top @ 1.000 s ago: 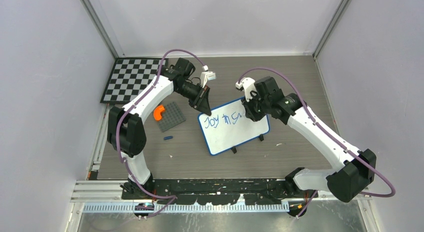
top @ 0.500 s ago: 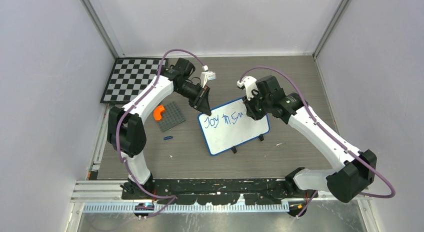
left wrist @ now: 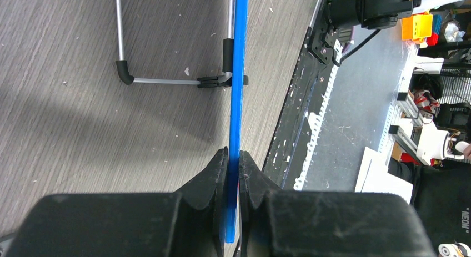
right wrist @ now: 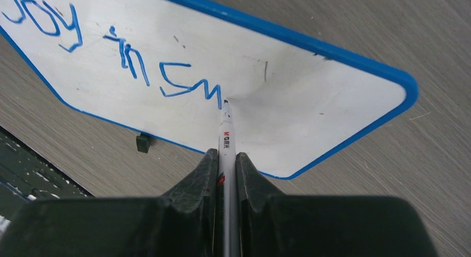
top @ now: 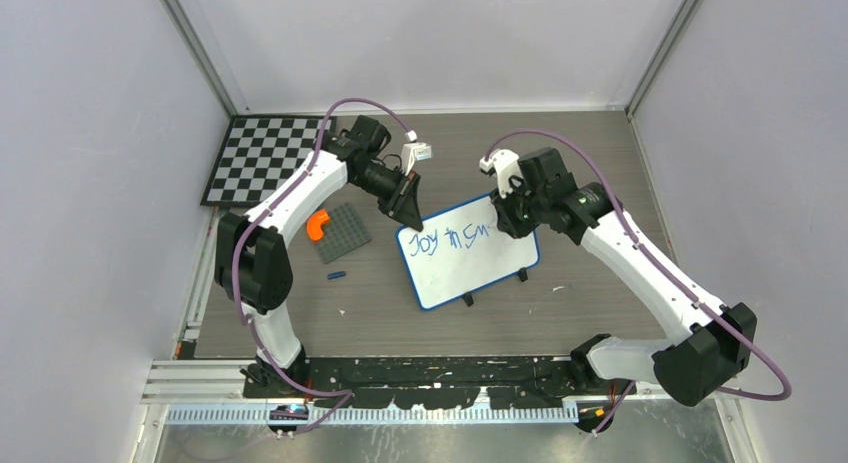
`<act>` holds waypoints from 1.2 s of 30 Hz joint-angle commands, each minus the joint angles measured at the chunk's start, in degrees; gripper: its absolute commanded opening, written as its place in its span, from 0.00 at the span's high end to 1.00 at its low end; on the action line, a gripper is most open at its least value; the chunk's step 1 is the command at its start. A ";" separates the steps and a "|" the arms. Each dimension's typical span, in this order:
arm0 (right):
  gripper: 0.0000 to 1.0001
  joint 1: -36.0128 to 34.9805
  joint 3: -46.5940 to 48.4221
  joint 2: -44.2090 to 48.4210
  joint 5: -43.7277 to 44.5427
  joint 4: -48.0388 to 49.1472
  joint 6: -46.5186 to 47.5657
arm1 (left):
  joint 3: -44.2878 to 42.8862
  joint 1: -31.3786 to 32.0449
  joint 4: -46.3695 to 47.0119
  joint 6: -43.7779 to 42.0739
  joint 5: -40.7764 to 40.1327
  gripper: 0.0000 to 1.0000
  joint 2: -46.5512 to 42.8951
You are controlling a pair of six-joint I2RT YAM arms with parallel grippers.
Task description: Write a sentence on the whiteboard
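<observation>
Sliding a little along the board point(right wrist: 311, 96), the right gripper point(right wrist: 226, 156) has made the blue words point(right wrist: 123, 53) longer. Its jaws pinch a pen point(right wrist: 226, 135); the tip touches the white board just ahead, ending "Joy in Sm". The left gripper point(left wrist: 233, 157) pinches the board's blue edge, which runs straight ahead of its jaws.

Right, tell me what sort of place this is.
Probably a robotics lab test cell: plain wall panels enclose the table, a checkerboard lies in its far corner, and cluttered equipment shows beyond the table's edge.
</observation>
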State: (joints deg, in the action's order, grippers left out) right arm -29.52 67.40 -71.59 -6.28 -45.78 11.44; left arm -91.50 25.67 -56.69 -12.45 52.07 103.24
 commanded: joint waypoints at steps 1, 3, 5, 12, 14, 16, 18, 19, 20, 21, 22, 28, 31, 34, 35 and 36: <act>1.00 1.97 4.23 2.45 -1.93 0.34 -1.42 | -0.43 1.49 -1.06 -0.30 -1.44 1.00 0.65; 1.00 2.27 3.97 2.31 -1.58 0.35 -1.27 | -0.43 1.43 -1.06 -0.31 -1.39 1.00 0.56; 1.00 2.44 3.57 1.88 -0.84 0.86 -1.14 | -0.52 1.46 -1.06 -0.28 -1.45 1.00 0.57; 1.00 2.38 3.27 0.63 -0.06 1.96 -0.72 | -0.26 1.47 -0.87 -0.22 -1.54 1.00 0.30; 1.00 2.41 3.46 0.26 0.12 2.57 -0.72 | -0.09 1.48 -0.80 -0.23 -1.59 1.00 0.21; 1.00 2.45 3.82 -0.13 -0.15 2.98 -0.96 | 0.01 1.44 -0.79 -0.24 -1.67 1.00 0.25; 1.00 2.42 4.34 -0.35 -0.53 3.29 -1.29 | 0.05 1.43 -0.71 -0.24 -1.71 1.00 0.21; 1.00 2.38 4.45 -0.36 -0.81 3.38 -1.52 | 0.11 1.40 -0.72 -0.26 -1.65 1.00 0.21; 1.00 2.34 4.54 -0.44 -1.38 3.41 -1.64 | 0.10 1.44 -0.71 -0.28 -1.63 1.00 0.21; 1.00 2.31 4.51 -0.59 -1.89 3.34 -1.68 | 0.10 1.42 -0.71 -0.28 -1.67 1.00 0.21; 1.00 2.28 4.51 -0.77 -2.27 3.22 -1.72 | 0.10 1.40 -0.71 -0.22 -1.63 1.00 0.21; 1.00 1.99 3.41 -0.74 -3.67 3.51 -1.31 | 0.44 1.41 -0.53 -0.26 -1.62 1.00 0.21; 1.00 1.95 2.82 -0.85 -3.29 3.24 -0.42 | 0.28 1.46 -0.62 -0.24 -1.63 1.00 0.21; 1.00 2.00 1.69 -0.94 -2.18 2.94 0.67 | 0.23 1.41 -0.66 -0.26 -1.64 1.00 0.19; 1.00 2.00 1.34 -1.04 -1.70 2.83 0.95 | 0.19 1.40 -0.68 -0.28 -1.63 1.00 0.20; 1.00 2.01 1.07 -1.11 -1.27 2.66 1.28 | 0.26 1.41 -0.63 -0.27 -1.63 1.00 0.21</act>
State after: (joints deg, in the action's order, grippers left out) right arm -27.27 69.19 -72.40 -8.67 -44.75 10.87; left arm -91.59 25.76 -56.84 -12.45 52.05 103.24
